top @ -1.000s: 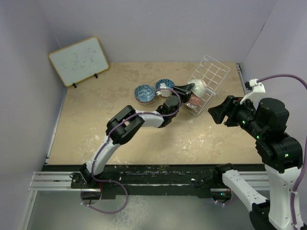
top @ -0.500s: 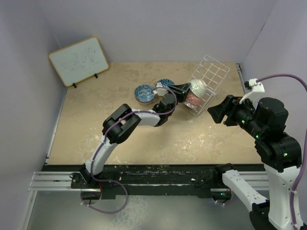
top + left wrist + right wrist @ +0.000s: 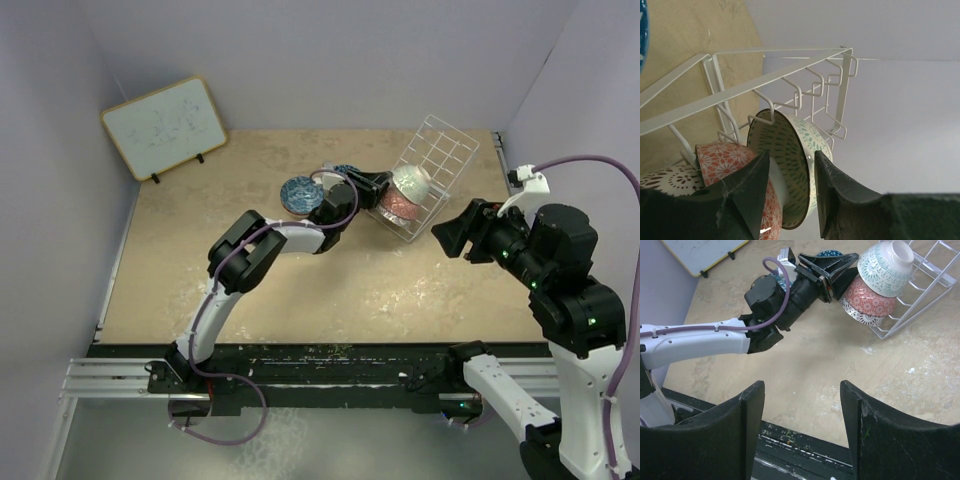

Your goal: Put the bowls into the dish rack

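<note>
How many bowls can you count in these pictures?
5. Three nest in the rack: green bowl, red bowl, brown bowl lowest. On the table left of it: one blue bowl, a second blue bowl partly behind the left arm.

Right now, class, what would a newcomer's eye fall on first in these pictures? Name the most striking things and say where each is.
The white wire dish rack at the far right of the table draws the eye, with a teal-patterned bowl nested on edge against a red floral bowl. The left arm's fingers straddle the teal-patterned bowl's rim. A blue bowl sits on the table left of the rack.
</note>
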Tool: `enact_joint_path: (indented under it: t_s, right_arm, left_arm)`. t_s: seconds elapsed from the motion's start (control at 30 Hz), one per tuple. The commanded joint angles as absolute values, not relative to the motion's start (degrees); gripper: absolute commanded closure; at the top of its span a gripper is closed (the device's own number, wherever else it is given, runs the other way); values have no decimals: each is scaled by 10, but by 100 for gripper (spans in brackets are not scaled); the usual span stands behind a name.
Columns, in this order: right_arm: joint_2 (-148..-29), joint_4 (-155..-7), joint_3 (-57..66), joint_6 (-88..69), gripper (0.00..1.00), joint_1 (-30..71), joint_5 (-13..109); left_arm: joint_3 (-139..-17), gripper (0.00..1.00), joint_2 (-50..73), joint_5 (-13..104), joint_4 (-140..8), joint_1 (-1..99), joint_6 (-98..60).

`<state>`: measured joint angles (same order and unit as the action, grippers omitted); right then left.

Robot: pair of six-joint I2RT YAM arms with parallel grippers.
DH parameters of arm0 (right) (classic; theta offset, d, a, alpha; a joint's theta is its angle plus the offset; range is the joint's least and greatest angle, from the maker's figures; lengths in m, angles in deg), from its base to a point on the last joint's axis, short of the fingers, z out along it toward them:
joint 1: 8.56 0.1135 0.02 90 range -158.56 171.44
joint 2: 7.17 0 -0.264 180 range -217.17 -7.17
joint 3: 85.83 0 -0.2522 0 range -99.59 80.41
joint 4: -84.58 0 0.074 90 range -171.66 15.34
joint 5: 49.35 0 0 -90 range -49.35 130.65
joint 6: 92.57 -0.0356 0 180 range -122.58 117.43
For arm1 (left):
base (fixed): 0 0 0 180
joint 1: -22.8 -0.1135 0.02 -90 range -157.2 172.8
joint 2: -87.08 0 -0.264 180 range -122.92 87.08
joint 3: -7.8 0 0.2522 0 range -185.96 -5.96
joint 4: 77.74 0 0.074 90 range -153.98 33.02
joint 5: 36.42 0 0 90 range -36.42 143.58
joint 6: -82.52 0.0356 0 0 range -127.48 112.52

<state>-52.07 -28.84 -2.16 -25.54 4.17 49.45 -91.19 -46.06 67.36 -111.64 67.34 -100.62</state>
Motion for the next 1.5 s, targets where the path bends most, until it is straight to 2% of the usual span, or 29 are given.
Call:
enact_joint_path:
  t_s: [0.0,0.5,0.73,1.13,1.3,1.47]
  right_arm:
    - [-516,-319,-14,-259,36,44,510]
    - [-516,-326,-2,-260,35,44,508]
    - [-518,-330,3,-260,36,43,508]
    - [-520,-327,0,-255,36,44,502]
    - [-519,-327,-1,-254,36,44,502]
    - [-519,-326,-3,-253,36,44,502]
  left_arm:
    - [-956,56,-441,619,-1093,668,-956]
    - [-984,55,-461,584,-1122,665,-942]
    - [-1003,68,-474,581,-1131,665,-945]
    - [-1033,80,-515,573,-1153,673,-968]
    - [-1039,99,-525,573,-1165,674,-978]
    - [-1042,100,-547,574,-1201,676,-999]
